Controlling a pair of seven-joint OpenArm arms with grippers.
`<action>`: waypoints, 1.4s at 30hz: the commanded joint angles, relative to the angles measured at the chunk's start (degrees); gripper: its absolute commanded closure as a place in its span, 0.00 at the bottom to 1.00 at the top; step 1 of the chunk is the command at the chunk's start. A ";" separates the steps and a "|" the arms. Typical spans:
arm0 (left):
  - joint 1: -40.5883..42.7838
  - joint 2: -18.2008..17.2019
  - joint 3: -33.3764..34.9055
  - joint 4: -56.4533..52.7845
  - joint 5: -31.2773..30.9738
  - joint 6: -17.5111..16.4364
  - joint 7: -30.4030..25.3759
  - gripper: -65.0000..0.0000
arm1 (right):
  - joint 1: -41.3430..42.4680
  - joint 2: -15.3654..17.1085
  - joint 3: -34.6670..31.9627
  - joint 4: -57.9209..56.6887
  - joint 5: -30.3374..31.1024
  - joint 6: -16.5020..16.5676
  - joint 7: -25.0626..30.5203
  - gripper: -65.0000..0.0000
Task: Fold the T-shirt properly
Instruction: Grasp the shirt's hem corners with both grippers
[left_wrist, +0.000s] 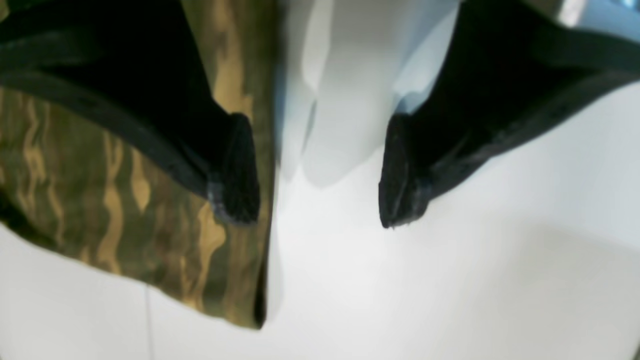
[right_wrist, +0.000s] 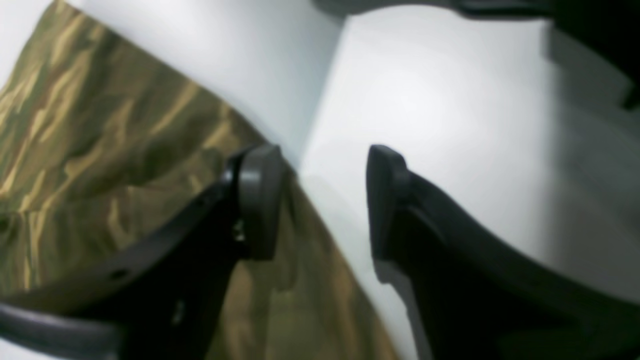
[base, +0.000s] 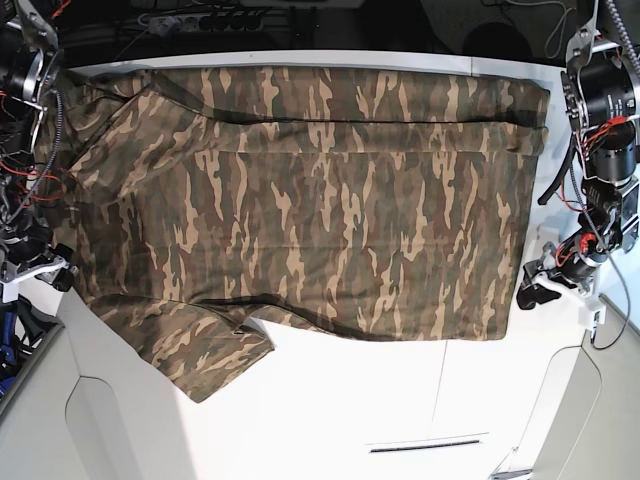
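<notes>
White desk (base: 330, 400) carries the T-shirt (base: 320, 200), spread wide. Left pincer (left_wrist: 320, 170) and right pincer (right_wrist: 320, 200) both gape, empty, at its side edges. Best pinch each edge squarely before lifting, I judge.

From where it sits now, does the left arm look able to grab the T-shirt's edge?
Probably yes. The left pincer stands open right beside the T-shirt, with one finger over the fabric edge and the other over bare table. Nothing blocks the way.
</notes>
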 joint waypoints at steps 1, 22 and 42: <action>-1.46 -0.09 0.17 0.33 -0.72 -0.26 -0.52 0.37 | 1.38 -0.07 0.04 0.76 0.09 0.63 0.33 0.58; -2.45 6.16 0.31 0.35 -0.11 -1.20 0.04 0.77 | 1.40 -7.13 0.07 0.87 0.04 3.52 0.31 0.97; -8.35 1.81 0.31 7.45 -13.70 -5.28 25.09 1.00 | 1.05 -5.79 0.09 15.47 5.16 6.21 -15.87 1.00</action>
